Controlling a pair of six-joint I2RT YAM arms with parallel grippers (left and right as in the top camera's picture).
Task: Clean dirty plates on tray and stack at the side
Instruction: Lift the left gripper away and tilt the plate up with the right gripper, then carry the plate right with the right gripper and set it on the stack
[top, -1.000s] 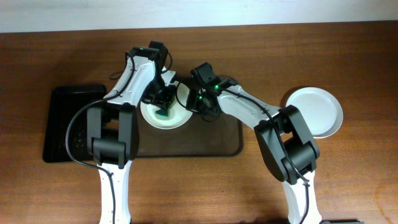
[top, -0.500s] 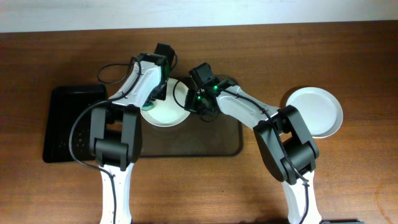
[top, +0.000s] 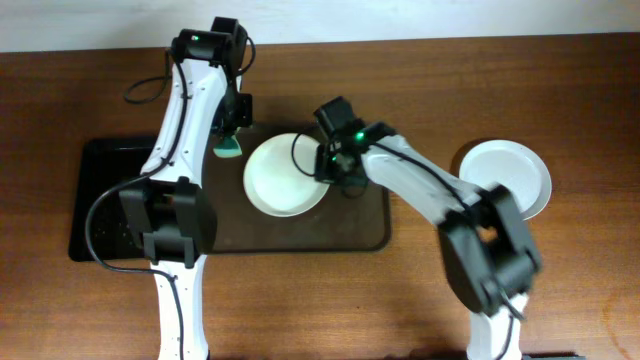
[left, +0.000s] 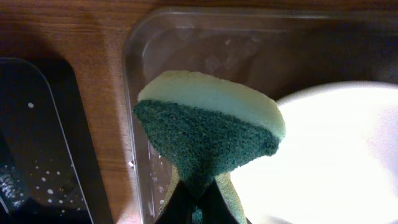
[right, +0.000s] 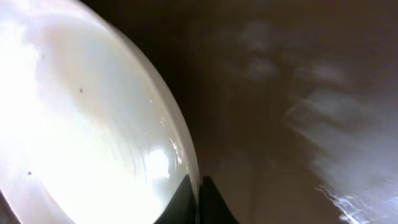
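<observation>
**Position.** One white plate (top: 288, 175) sits near the middle of the brown tray (top: 300, 238). A second plate (top: 505, 180) rests on the tabletop (top: 580, 290) at the tray's 3 o'clock, well apart from it. A black bin (top: 105, 200) lies just beside the tray at its 9 o'clock.

**Left jaws.** Closed tight on a green-and-pale sponge (left: 208, 124), which they pinch from above. The sponge hangs over the tray's 10 o'clock corner, beside the plate and not touching it.

**Right jaws.** Closed to a thin pinch on the plate's rim at its 3 o'clock edge. The wrist view shows the rim running straight into the closed tips. Whether the plate is off the tray floor cannot be told.

**Condition.** The plate face is bright, with only a few small dark specks visible.

**Step in hand (judgement).** Wiping appears finished or nearly so, as the sponge is parked clear. The work now seems to be moving this plate to the stack.

**Next move (judgement).**
- Keep a firm hold on the rim.
- Raise the plate clear of the tray wall.
- Carry it toward 3 o'clock and set it centred on the second plate.

An edge pinch on a smooth plate may slip or swing.
</observation>
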